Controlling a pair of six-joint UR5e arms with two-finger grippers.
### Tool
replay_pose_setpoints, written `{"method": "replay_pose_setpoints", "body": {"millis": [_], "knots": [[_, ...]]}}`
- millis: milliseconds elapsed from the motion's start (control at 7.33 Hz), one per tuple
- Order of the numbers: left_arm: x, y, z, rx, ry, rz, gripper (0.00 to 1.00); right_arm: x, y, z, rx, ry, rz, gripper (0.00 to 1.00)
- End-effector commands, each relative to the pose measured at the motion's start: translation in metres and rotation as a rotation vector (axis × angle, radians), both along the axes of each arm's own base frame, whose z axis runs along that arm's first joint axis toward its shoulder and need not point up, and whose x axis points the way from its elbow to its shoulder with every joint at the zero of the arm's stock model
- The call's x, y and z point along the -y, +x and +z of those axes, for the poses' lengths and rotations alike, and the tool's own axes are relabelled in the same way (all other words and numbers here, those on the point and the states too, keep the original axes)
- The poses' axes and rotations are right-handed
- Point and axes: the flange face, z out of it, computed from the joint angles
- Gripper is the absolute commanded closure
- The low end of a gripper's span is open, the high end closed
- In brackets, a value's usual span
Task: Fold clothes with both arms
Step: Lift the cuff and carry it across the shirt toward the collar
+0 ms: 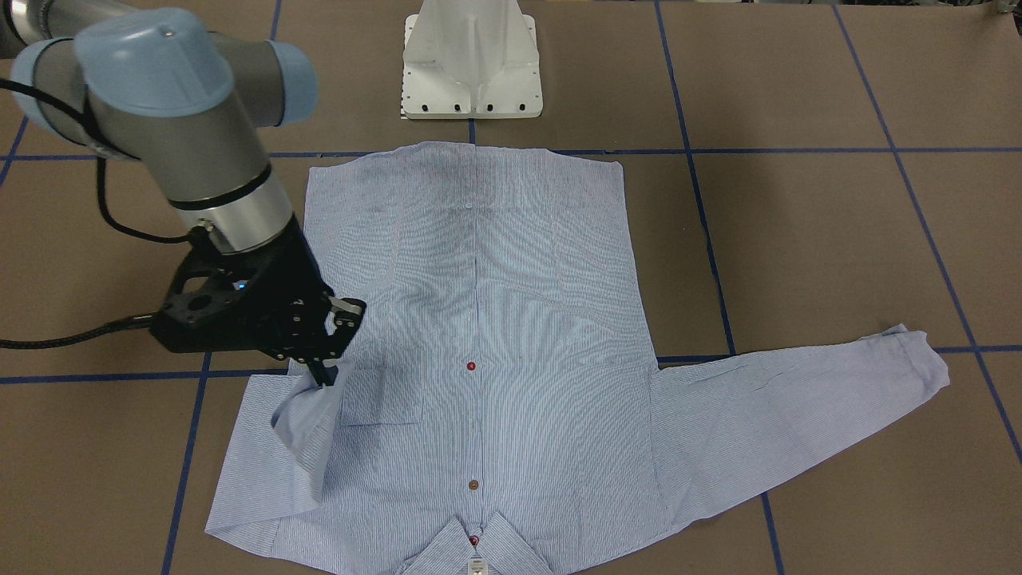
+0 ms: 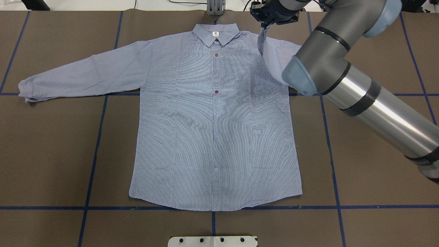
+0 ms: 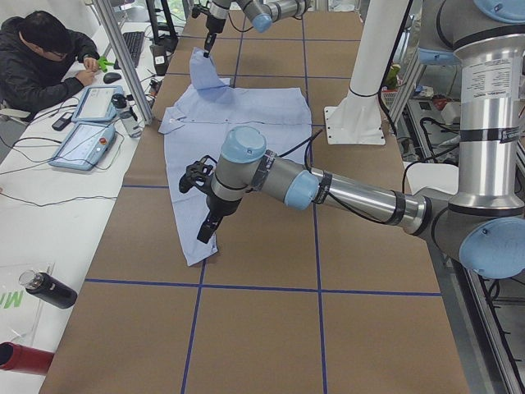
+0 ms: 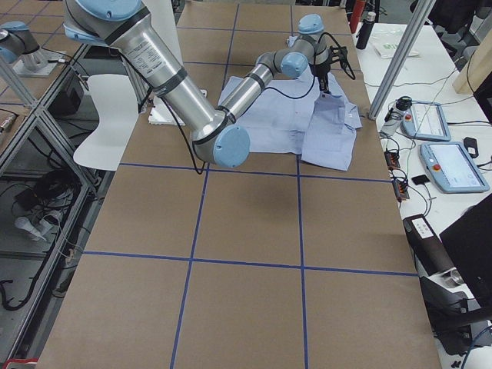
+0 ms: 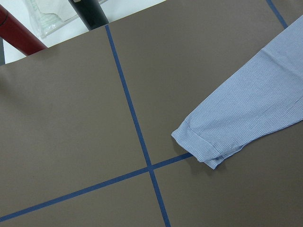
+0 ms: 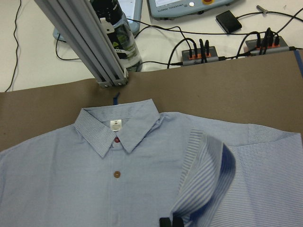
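Shirt [image 2: 212, 137] = thin woven cloth, matt, softly creased; dark red buttons [image 2: 216, 92] look glossy. Table cover [image 2: 44, 154]: matt brown paper w/ smooth blue tape lines [image 2: 94, 161]. Right arm [image 2: 374, 103]: shiny polished metal tube, matt pale blue plastic caps [image 2: 298, 77], matt black 2-finger right gripper [image 1: 326, 372].

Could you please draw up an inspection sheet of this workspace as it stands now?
Surface: brown-covered table with a blue tape grid.
Job's things: shirt lies front up, buttoned, collar away from the robot; flat sleeve spread out on the table; raised sleeve lifted at its cuff.
Clutter: black bottle and red bottle on the white side bench.
Grippers: right gripper shut on the raised sleeve; left gripper hangs over the flat sleeve, state unclear.
Cables: black cable trails from the right wrist, off the shirt.
Surroundings: seated person, control pendants.
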Motion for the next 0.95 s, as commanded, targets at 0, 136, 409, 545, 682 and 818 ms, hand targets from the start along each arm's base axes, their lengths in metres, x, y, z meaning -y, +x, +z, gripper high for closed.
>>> {"method": "replay_pose_setpoints", "body": {"millis": [0,136,409,545,682,818], "knots": [[0.000,0.000,0.000,0.000,-0.001,0.000,0.00,0.001,-0.058,-0.067,-0.008,0.041,0.090,1.00],[0.000,0.000,0.001,0.000,-0.004,0.000,0.00,-0.008,-0.082,-0.072,-0.028,0.053,0.122,1.00],[0.000,0.000,0.002,-0.005,-0.007,0.003,0.00,-0.024,-0.154,-0.098,-0.050,0.033,0.184,1.00],[0.000,0.001,0.003,-0.012,-0.010,0.006,0.00,-0.037,-0.186,-0.096,-0.080,0.036,0.209,1.00],[0.000,0.001,0.003,-0.012,-0.010,0.006,0.00,-0.045,-0.207,-0.093,-0.103,0.037,0.218,1.00],[0.000,0.001,0.003,-0.012,-0.010,0.006,0.00,-0.047,-0.234,-0.101,-0.129,0.016,0.205,1.00]]}}
